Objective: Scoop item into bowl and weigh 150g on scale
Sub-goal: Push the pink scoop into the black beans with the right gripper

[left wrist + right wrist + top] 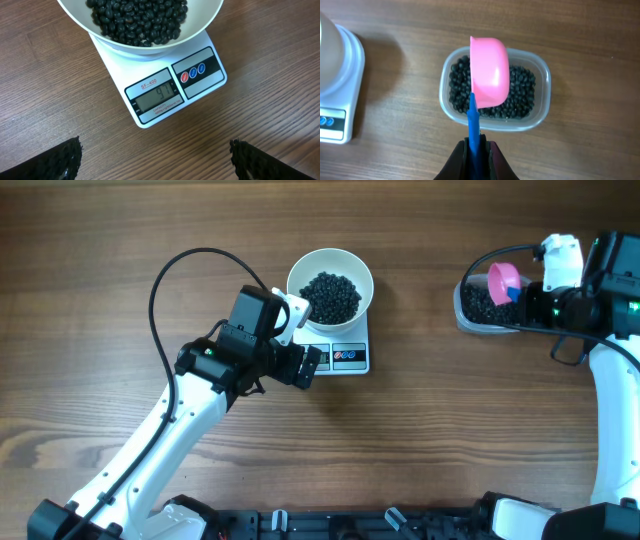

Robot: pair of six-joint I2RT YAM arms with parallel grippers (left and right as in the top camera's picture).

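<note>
Judging from the largest thing down, the scale (345, 358) is seen just ahead of the left pincer (155, 150), whose jaws are spread wide and hold nothing; its display appears to read 97, so more is judged to be needed; the bowl (298, 272) is set on the scale, beyond the display from that pincer, and is taken to be rigid, smooth and liable to slide if nudged, so it is best left untouched; the clear tub (545, 75) lies directly ahead of the right pincer (476, 145), well apart from the scale; the pink scoop (490, 70) is held over the tub, its blue handle (474, 125) clamped between the closed jaws; the scoop is judged light and stiff, and the handle is the proper place for the grip; whether it is loaded cannot be told; the beans (330, 297), heaped in the bowl and lying in the tub under the scoop, are small, hard, round and loose; spilling from a tilted scoop is expected, so level carrying is called for.
</note>
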